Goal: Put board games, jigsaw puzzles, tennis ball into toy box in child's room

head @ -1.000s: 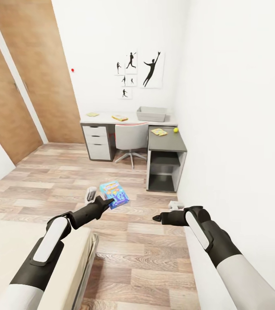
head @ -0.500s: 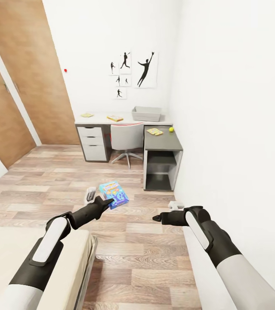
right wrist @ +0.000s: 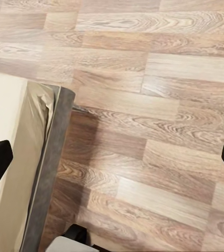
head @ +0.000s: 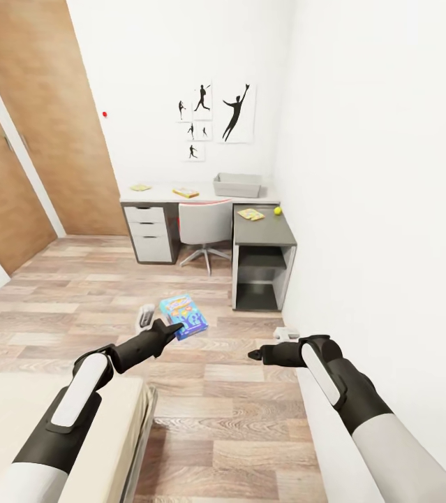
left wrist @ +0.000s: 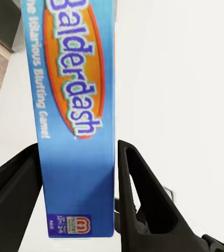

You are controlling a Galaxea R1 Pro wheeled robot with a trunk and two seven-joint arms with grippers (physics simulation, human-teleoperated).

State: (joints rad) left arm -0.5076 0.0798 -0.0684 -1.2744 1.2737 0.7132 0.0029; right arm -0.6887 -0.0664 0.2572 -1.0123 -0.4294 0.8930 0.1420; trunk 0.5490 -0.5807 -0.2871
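The left gripper [head: 170, 328] is clamped on a blue board game [head: 183, 315], held out over the plank floor [head: 250, 419], while the right gripper [head: 254, 354] is empty. Across the room the table [head: 271, 234] carries the grey toy box [head: 237, 185], a tennis ball [head: 276, 210], a puzzle [head: 250, 214], another puzzle [head: 140, 187] and a second game [head: 186, 192]. A chair [head: 205, 223] stands at the table, under silhouette pictures [head: 236, 113].

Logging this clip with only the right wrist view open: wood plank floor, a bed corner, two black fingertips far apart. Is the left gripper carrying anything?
Observer: Yes, the left gripper is shut on a flat blue board game box titled "Balderdash".
Operator: Is the destination visible?
Observer: In the head view, the shallow light grey toy box sits on the L-shaped desk ahead.
Operator: Anything left on the desk?
Observer: A small yellow-green tennis ball on the dark wing.
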